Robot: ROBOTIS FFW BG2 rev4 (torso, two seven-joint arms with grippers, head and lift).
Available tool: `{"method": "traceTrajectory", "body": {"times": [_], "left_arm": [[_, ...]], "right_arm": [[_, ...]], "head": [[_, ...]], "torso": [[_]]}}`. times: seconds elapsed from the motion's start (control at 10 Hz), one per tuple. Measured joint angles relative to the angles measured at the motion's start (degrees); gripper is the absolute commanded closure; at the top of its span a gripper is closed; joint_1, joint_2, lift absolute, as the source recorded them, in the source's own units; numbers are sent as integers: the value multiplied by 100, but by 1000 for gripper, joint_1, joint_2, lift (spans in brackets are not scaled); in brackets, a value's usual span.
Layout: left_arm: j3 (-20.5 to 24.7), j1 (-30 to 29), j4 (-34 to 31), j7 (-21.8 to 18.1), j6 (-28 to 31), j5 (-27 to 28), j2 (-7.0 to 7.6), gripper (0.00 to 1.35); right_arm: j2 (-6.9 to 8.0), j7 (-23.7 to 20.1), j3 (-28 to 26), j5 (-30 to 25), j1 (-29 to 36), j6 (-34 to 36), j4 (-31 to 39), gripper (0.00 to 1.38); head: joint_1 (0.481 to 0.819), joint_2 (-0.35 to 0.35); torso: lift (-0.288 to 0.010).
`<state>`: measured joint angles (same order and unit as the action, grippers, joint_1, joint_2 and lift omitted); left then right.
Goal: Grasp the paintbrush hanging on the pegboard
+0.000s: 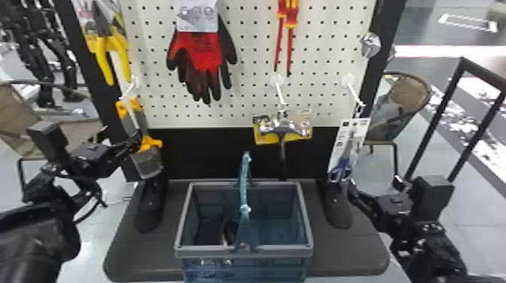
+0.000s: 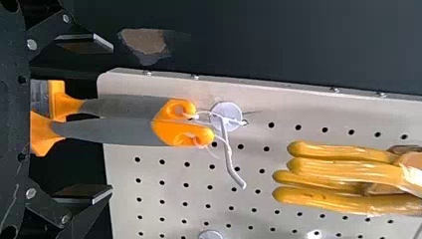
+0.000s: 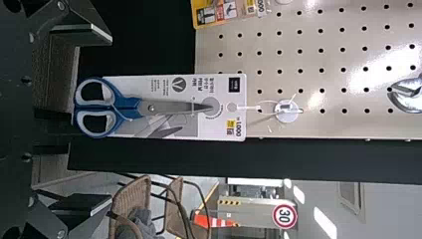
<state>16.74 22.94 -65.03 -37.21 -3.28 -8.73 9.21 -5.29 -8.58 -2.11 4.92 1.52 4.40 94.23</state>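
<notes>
the grey-handled, orange-ended paintbrush hangs upright at the cream pegboard's left edge, its lower end between the left gripper's partly open, empty fingers.

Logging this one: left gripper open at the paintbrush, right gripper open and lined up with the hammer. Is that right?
Not quite: the right gripper's tool is wrong. The right gripper is open and lined up with the scissors, as the right wrist view shows. The rest stands: the left gripper is open at the paintbrush.
</notes>
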Motion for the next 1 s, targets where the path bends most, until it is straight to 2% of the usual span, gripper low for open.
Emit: {"method": "traceTrajectory", "body": {"times": [0.2, 0.4, 0.6, 0.7, 0.8, 0.9, 1.0], "left_arm": [[-190, 221, 218, 2, 71, 125, 89, 400], [-269, 389, 281, 39, 296, 314, 83, 453], [-309, 499, 317, 128, 315, 470, 16, 845], [-388, 541, 329, 136, 412, 524, -11, 970], [-501, 586, 333, 144, 576, 667, -25, 1039], [-564, 611, 335, 145, 641, 739, -28, 1041], [-578, 615, 340, 145, 657, 724, -33, 1153]], "right_arm": [[2, -19, 0, 0, -14, -8, -3, 170], [2, -94, 15, -1, -51, -9, -39, 168], [2, -100, 28, -2, -72, -9, -68, 168], [2, -103, 27, 2, -73, -9, -80, 168], [2, -115, 27, 12, -73, -9, -93, 168], [2, -125, 26, 16, -73, -9, -103, 168], [2, -129, 26, 18, -73, -9, -112, 168]], "head": [[549, 0], [549, 0], [549, 0], [549, 0], [549, 0], [549, 0], [549, 0]], "torso": [[-100], [-100], [-100], [-100], [-100], [-100], [-100]]}}
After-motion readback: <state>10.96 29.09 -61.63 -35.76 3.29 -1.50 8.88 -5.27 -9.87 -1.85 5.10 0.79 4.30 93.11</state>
